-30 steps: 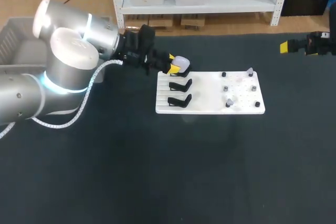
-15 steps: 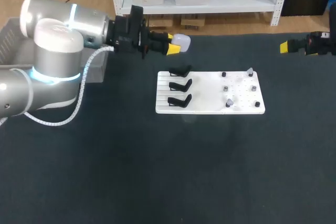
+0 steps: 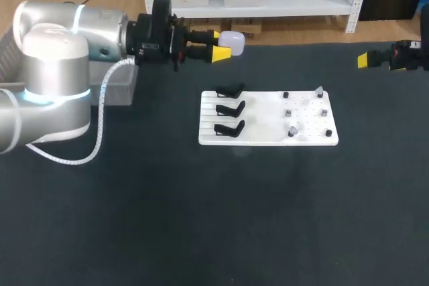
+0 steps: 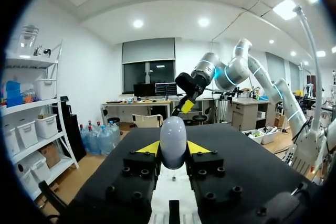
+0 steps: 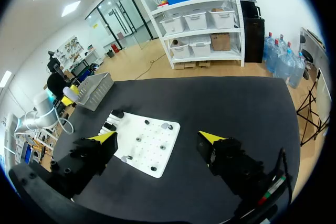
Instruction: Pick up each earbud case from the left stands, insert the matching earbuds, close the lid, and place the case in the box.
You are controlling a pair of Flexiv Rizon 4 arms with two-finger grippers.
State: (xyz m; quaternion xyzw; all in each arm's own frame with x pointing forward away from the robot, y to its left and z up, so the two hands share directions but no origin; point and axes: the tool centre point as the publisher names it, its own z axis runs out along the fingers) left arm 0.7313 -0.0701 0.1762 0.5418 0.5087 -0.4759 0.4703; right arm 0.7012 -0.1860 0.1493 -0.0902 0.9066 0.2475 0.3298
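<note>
My left gripper pinches the earbud case, long axis pointing straight ahead; earbuds lie at four o'clock, nearer my spread right gripper.

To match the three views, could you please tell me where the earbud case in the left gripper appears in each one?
Head view: earbud case in the left gripper, beyond the white board.
Left wrist view: case between its own yellow tips.
Right wrist view: case a pale speck past the board, near the grey box.
Shared landmark: that gripper's yellow tips.
</note>
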